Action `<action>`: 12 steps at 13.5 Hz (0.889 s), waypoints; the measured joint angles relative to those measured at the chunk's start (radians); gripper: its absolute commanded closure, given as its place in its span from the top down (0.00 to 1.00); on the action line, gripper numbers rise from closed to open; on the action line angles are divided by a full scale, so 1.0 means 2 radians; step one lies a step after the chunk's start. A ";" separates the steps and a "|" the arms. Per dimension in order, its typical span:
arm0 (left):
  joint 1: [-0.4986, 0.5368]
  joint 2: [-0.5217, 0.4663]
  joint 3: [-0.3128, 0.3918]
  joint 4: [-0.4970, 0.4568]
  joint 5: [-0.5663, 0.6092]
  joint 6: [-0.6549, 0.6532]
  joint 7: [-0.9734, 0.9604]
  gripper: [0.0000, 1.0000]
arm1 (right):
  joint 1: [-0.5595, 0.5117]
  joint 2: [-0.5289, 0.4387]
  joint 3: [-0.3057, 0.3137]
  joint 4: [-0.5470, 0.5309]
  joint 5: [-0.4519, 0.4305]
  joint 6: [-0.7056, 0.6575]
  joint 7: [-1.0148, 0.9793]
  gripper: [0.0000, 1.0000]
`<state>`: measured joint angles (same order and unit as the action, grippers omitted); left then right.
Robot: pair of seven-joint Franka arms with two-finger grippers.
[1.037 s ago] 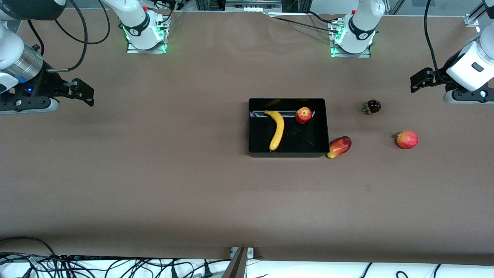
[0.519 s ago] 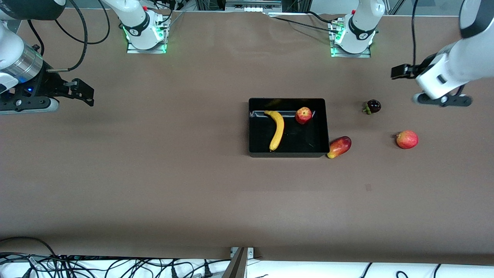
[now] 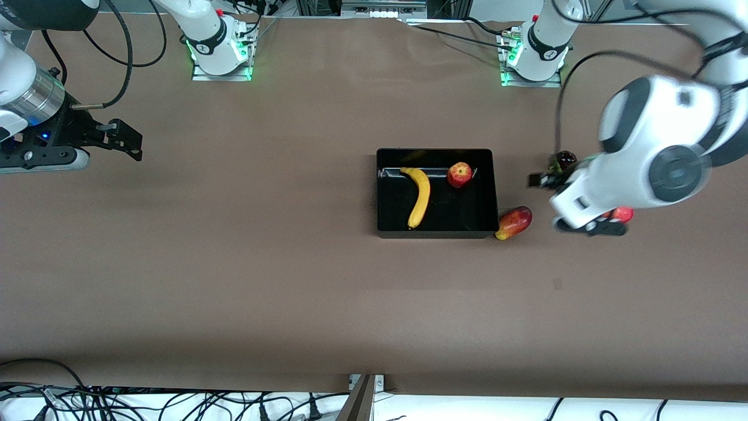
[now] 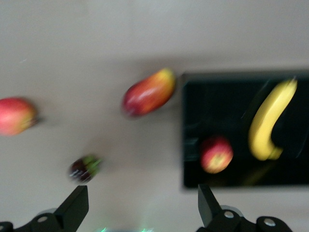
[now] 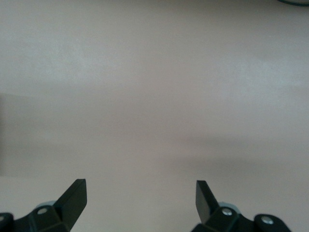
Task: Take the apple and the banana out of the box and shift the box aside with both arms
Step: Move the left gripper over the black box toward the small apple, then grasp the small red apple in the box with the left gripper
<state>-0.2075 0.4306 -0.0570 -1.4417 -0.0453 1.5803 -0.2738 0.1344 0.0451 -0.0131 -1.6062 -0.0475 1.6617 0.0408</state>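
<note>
A: What is the biggest thing here?

B: The brown table (image 3: 234,280). Next are the two arms. The left arm (image 3: 660,152) has just swung in from its end of the table. Its left gripper (image 4: 140,208) now hangs over the bare table between the black box (image 3: 437,231) and the loose fruits. Its fingers are wide apart and hold nothing.

A: And the other arm?

B: The right gripper (image 3: 125,140) waits over its own end of the table, fingers spread, empty too.

A: Where is the fruit we want?

B: Both lie in the box. The banana (image 3: 419,196) is toward the right arm's end, the apple (image 3: 460,174) toward the left arm's. A mango (image 3: 514,222) touches the box outside. A dark little fruit (image 4: 84,167) and a red fruit (image 4: 17,115) sit apart.

A: So what now?

B: I think the left arm is going for the apple first. Nothing is out yet.
</note>
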 measured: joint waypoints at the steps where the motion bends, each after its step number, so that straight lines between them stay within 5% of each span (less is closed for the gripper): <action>1: -0.020 0.013 0.000 -0.009 -0.003 0.037 -0.040 1.00 | 0.000 0.000 0.000 0.000 0.000 0.000 0.000 1.00; 6: -0.085 0.015 -0.006 -0.116 -0.003 0.111 -0.161 1.00 | 0.000 0.000 0.000 0.000 0.000 0.000 0.000 1.00; 12: -0.121 -0.016 -0.008 -0.332 -0.003 0.357 -0.191 1.00 | 0.000 0.000 0.000 0.000 0.000 0.000 0.000 1.00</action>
<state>-0.4486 0.3991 -0.0720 -2.1049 -0.0521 2.2941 -0.6567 0.1341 0.0453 -0.0131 -1.6060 -0.0475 1.6614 0.0408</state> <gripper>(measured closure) 0.000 0.000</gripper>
